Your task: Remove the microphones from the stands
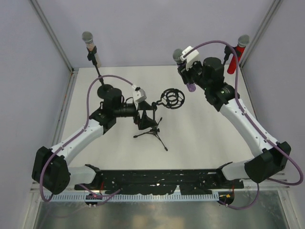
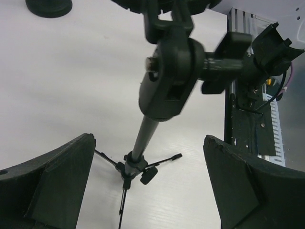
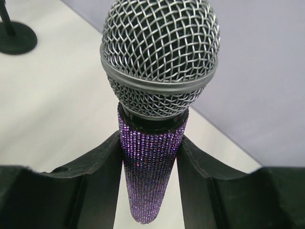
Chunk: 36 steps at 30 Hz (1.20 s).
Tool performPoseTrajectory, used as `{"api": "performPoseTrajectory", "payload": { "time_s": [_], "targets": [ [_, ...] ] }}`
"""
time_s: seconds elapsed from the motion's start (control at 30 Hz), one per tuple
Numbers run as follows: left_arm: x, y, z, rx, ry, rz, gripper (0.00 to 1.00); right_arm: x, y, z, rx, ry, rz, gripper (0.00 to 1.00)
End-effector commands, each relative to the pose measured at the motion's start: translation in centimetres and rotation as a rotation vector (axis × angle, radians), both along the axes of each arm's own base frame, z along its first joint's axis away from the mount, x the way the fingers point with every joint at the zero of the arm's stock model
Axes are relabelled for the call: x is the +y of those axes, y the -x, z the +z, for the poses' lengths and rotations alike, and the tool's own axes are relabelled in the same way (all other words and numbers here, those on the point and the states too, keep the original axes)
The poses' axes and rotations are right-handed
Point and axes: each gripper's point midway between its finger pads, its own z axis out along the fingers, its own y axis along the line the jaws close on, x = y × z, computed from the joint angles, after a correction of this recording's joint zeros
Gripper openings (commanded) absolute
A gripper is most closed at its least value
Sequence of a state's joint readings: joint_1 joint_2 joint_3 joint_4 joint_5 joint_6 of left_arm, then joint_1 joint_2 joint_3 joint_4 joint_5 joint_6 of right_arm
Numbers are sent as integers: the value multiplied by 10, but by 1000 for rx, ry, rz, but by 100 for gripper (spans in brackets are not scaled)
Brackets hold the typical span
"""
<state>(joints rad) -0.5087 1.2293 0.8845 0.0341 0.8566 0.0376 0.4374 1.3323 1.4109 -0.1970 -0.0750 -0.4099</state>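
Spreading under everything, the white counter [image 1: 200, 143] carries two arms bolted at its 6 o'clock edge. The white-and-black left arm [image 1: 81, 136] reaches in toward the middle, and the white-and-black right arm [image 1: 248, 124] climbs toward 1 o'clock. At the far edge stand two spare microphones, a grey-headed one on a round-based black stand [image 1: 87, 39] at 10 o'clock and a red one [image 1: 237, 55] at 2 o'clock. Smaller, the black tripod stand [image 1: 151, 131] sits near the counter's centre. Its round black shock-mount ring [image 1: 172, 98] lies toward 1 o'clock from the legs and holds nothing. The left jaws are wide apart, one on each side of the stand's pole, and in the wrist view they touch nothing. The purple rhinestone-covered microphone with a silver mesh head [image 3: 155, 109] is up off the counter, about 1 o'clock from the ring and well apart from it, head up as far as I can tell. The right jaws are clamped on its glittering barrel just below the dark collar. By my reading, the removal itself looks done. The microphone should handle as a stiff, fairly weighty thing, heaviest at the head. The studded barrel probably gives good purchase, while the mesh could dent, so the barrel under the collar is the place to hold.
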Motion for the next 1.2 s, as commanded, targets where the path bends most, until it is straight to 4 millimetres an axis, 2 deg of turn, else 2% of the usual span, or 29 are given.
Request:
{"api": "performPoseTrajectory", "payload": {
  "time_s": [0.0,0.1,0.17,0.2,0.27,0.33,0.43,0.47,0.5,0.53,0.57,0.6,0.63,0.67,0.7,0.87,0.97,1.0,1.03,1.07,1.17],
  "targets": [
    [-12,-15,18,-24,18,-3,99,-9,-24,-23,23,17,-22,9],
    [-20,-24,22,-23,13,1,99,-11,-33,-50,92,9,-14,9],
    [-24,-27,21,-18,11,-3,91,-14,-36,-62,117,8,-21,9],
    [-25,-28,21,-16,14,-2,85,-14,-37,-63,114,4,-16,9],
    [-25,-30,18,-12,11,-4,60,-13,-36,-80,139,12,-11,9],
    [-26,-27,15,-7,11,-14,40,-13,-38,-91,158,24,-7,9],
    [-25,-22,16,-9,19,-30,16,-12,-44,-108,191,46,-10,9],
    [-23,-20,18,-17,22,-31,13,-10,-46,-109,193,52,-8,9],
    [-22,-18,18,-24,21,-31,12,-9,-49,-119,222,64,-8,9],
    [-21,-16,22,-34,22,-30,11,-8,-53,-118,223,69,-5,9],
    [-18,-15,25,-47,18,-22,10,-6,-56,-135,272,86,-6,9],
    [-16,-13,27,-54,11,-18,6,-6,-61,-128,264,89,-7,10],
    [-13,-11,30,-68,3,-13,3,-4,-66,-144,312,111,-9,10],
    [-9,-8,30,-78,-10,-9,1,-3,-72,-141,308,114,-13,10],
    [-5,-6,31,-92,-17,0,0,-2,-77,-155,341,132,-21,10],
    [17,1,38,-181,-44,63,0,13,-97,-186,398,215,-16,10],
    [33,0,47,-209,-48,109,0,29,-100,-195,406,248,9,10],
    [38,0,53,-225,-44,121,0,36,-100,-206,420,270,20,10],
    [44,0,58,-231,-41,137,0,40,-102,-207,416,284,28,10],
    [49,-1,64,-244,-36,150,0,47,-101,-219,438,305,38,10],
    [63,0,76,-264,-23,182,0,64,-102,-233,449,338,61,12]
  ]
}}
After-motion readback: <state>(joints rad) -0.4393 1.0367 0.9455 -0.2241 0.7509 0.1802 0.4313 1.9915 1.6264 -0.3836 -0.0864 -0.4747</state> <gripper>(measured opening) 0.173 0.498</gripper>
